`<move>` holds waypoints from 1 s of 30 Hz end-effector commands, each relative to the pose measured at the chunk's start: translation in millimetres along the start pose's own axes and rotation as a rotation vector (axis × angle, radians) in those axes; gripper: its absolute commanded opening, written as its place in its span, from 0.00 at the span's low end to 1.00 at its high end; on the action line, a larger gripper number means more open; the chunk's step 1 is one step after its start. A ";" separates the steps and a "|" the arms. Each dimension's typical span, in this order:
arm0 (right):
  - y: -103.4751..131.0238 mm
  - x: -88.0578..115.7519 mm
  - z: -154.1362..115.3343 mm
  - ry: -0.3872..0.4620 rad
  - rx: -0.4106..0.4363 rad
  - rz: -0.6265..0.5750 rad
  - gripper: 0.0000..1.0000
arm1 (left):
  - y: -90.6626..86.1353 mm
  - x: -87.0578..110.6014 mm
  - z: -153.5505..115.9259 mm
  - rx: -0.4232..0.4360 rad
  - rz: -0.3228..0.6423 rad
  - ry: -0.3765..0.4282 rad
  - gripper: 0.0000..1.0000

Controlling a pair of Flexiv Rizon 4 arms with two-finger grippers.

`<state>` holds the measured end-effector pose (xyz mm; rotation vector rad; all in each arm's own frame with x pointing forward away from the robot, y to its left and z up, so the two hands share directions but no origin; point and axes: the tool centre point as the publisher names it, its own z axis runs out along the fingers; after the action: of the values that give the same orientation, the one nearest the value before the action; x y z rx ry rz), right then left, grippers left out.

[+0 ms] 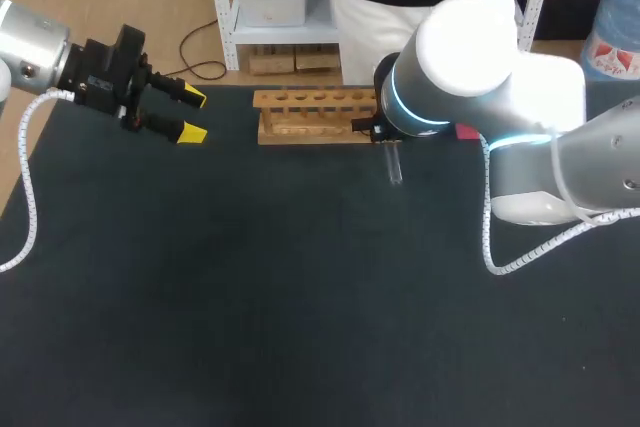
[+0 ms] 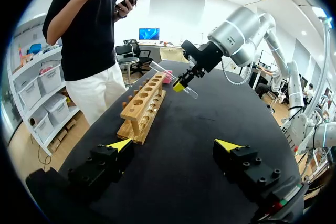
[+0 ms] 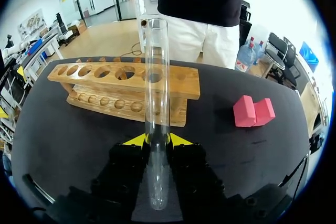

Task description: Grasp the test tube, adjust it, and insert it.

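In the head view, your left gripper (image 1: 191, 115) hangs at 10 o'clock of the table (image 1: 250, 307). Its fingers are spread apart, with nothing between them. The wooden rack (image 1: 315, 117) stands at 12 o'clock, near the far edge. Your right arm (image 1: 470, 57) comes in from 3 o'clock and covers the rack's right end. The test tube (image 1: 394, 165) sticks out under its wrist, just beside that end.

In the left wrist view, the rack lies ahead of the open fingers, toward 11 o'clock. Beyond it, near 12 o'clock, the right gripper (image 2: 181, 83) holds the tube tilted in the air, apart from the rack. A pink block (image 2: 167, 77) lies close behind.

In the right wrist view, both yellow tips pinch the tube from two sides. Its open mouth points ahead toward the rack at 12 o'clock. The pink block is at 2 o'clock.
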<state>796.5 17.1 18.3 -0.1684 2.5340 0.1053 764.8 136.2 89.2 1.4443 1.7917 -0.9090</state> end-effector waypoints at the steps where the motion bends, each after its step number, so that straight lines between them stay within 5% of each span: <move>1: -0.8 0.8 -6.7 -0.027 0.011 0.015 0.00 | 0.9 0.7 0.3 0.002 0.002 -0.001 1.00; 15: -4.9 -1.6 -47.2 -0.161 0.088 0.082 0.00 | 0.9 0.7 0.3 0.002 0.002 -0.001 1.00; 30: -5.1 -8.9 -83.0 -0.254 0.080 0.056 0.00 | 0.9 0.7 0.3 0.002 0.002 -0.001 1.00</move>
<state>764.9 7.2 90.1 -0.0514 2.3314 0.0398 764.8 136.2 89.2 1.4443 1.7917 -0.9090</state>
